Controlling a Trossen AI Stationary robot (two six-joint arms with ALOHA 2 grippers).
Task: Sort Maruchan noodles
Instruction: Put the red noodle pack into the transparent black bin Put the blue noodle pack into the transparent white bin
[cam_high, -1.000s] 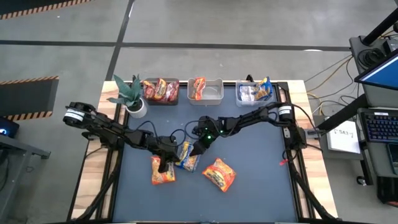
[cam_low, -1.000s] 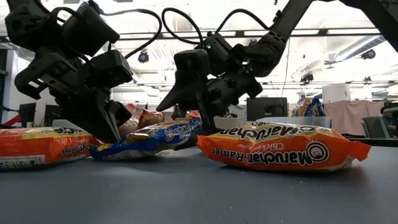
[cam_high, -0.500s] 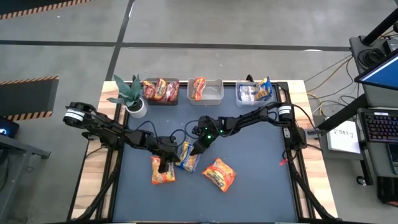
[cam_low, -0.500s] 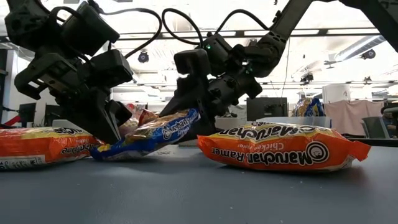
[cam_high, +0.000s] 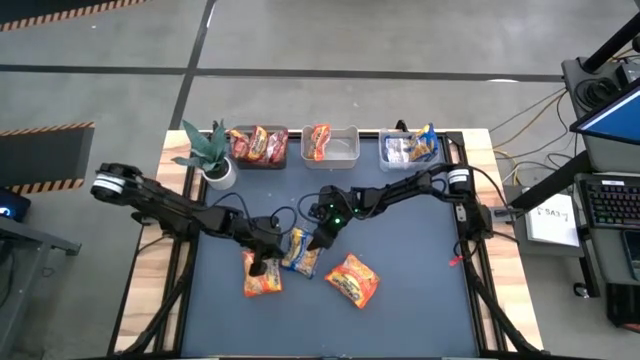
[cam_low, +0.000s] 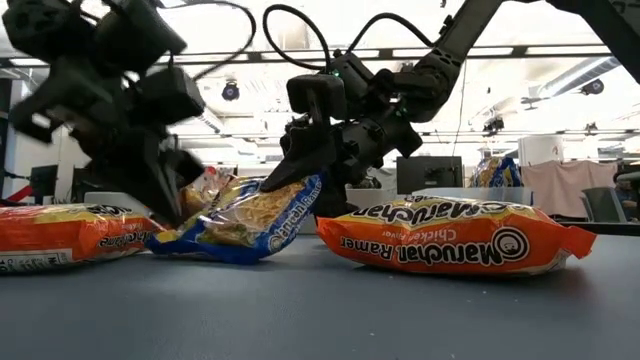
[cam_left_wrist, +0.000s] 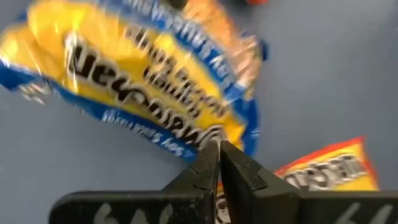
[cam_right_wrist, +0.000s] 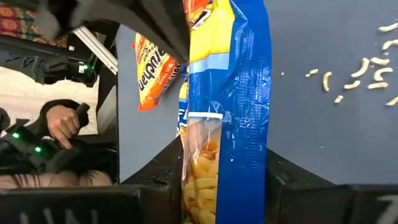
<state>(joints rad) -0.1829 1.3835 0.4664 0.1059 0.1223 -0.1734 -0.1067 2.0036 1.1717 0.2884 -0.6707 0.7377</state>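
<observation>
Blue packet (cam_low: 245, 220) newly tilted; two orange.

My left gripper (cam_left_wrist: 217, 152) sits pinched together at bottom centre; a blue-and-yellow packet (cam_left_wrist: 149, 81) fills the upper left, an orange packet (cam_left_wrist: 326, 171) lower right.

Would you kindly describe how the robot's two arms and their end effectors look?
Both arms are dark, jointed and slim, with black cables looping alongside. The left arm has a pale round joint at its base; the right arm shows a small green light. Each end effector has two dark, tapered fingers.
</observation>
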